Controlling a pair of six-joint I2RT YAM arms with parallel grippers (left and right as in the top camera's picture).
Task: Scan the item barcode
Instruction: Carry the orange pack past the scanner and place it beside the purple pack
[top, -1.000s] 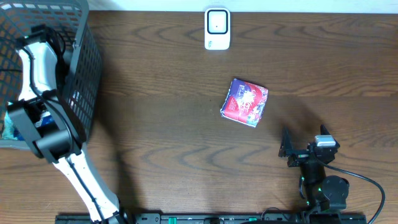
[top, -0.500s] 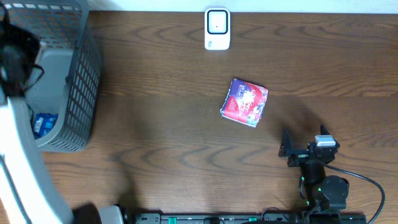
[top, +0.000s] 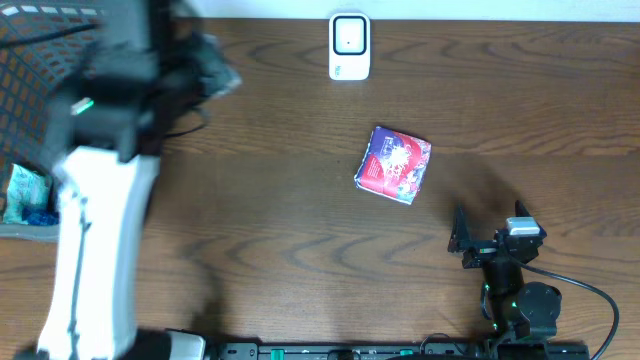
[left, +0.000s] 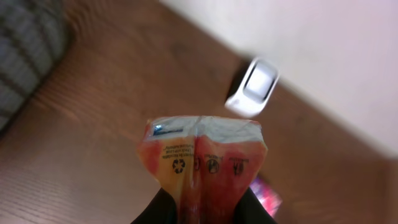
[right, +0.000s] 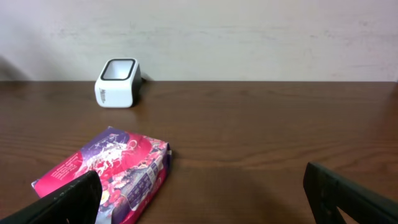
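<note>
Orange-red pouch is cut off at the frame's bottom, and overhead my left arm is mostly blur. My left gripper pinches narrowly on that pouch, with the white scanner beyond it. My right gripper gapes wide, touching nothing. Recycling symbols show along the pouch's seam, but the print is unreadable.

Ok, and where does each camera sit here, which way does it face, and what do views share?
Overhead: above the table, looking straight down; left arm by the basket, right arm at the near edge.
Left wrist: on the left arm, looking along the left tool, shut on an orange pouch, toward scanner and wall.
Right wrist: low over the table, facing the wall between the open right tool fingers; purple packet ahead.
Shared: the scanner shows in all three; the purple packet does too.
</note>
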